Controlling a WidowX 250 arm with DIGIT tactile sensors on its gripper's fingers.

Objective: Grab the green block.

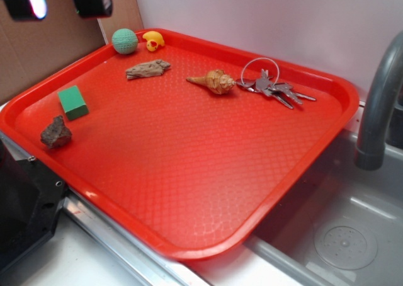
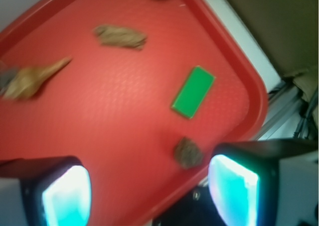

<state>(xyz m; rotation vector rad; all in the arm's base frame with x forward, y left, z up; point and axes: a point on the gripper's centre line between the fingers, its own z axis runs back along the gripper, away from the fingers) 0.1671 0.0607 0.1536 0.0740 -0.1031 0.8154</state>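
Fingers (image 2: 67,196) spread apart, hovering high above the green block (image 2: 193,92).

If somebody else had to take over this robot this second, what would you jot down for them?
Gripper: open, holding nothing, high above the red tray.
Green block: flat on the tray near its left rim, apart from the brown rock beside it. Not the teal ball in the far corner.
Done: nothing grabbed so far.
Left: come down over the block, close on it, lift.
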